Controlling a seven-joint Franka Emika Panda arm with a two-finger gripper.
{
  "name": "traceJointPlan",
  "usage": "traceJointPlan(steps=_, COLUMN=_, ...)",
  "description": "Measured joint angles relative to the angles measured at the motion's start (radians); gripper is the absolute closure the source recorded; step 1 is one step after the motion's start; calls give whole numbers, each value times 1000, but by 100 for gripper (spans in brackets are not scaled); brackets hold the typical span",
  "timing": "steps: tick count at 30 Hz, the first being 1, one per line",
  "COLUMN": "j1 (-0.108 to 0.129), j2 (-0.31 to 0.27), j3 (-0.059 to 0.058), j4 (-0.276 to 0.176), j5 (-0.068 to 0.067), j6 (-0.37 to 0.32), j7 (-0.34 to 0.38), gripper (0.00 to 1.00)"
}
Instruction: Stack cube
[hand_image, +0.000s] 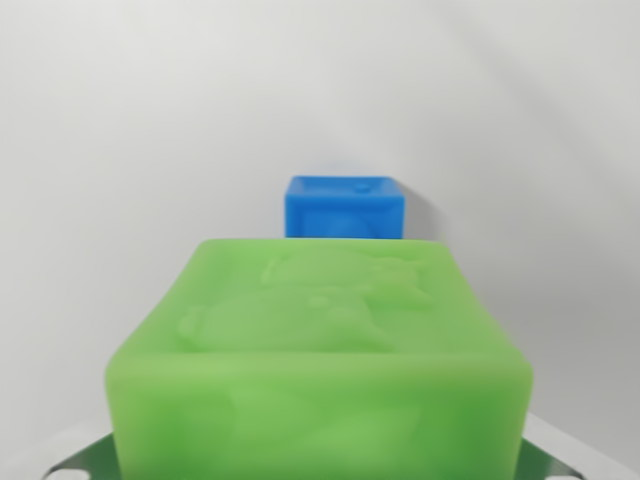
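Green cube (320, 360): filling the lower half of the wrist view, very close to the camera and soft in focus, with a raised figure showing on its top face
Blue cube (346, 207): sitting beyond the green one, partly hidden behind its far edge, and lying a little toward the wrist view's right of the green cube's middle
Surface (150, 130): showing as plain pale white all around both cubes
Gripper: only slivers of metal are peeking out at the bottom corners (70, 462), so I cannot tell whether the fingers are spread, pressed together or pinching the green cube
Step in hand: judging by how near the green cube is sitting to the camera, it is probably being carried or about to be gripped, with the blue cube serving as the base
Doing it well: keeping the green cube level, bringing it over the blue cube's centre by correcting slightly toward the wrist view's right, lowering slowly until the faces are meeting flat, and releasing only when the edges are lining up
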Motion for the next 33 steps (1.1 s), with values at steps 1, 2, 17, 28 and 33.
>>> traceJointPlan(steps=1, j1=-3, j2=2, j3=0, j4=4, j5=0, j6=-2, j7=-6, gripper=100)
traceJointPlan(steps=2, j1=-5, j2=4, j3=0, j4=9, j5=0, j6=-5, j7=-13, gripper=100)
traceJointPlan(steps=17, j1=-23, j2=67, j3=0, j4=32, j5=0, j6=26, j7=-53, gripper=100)
traceJointPlan(steps=28, j1=-23, j2=122, j3=0, j4=27, j5=0, j6=87, j7=-53, gripper=100)
traceJointPlan(steps=33, j1=-23, j2=147, j3=0, j4=27, j5=-1, j6=112, j7=-53, gripper=100)
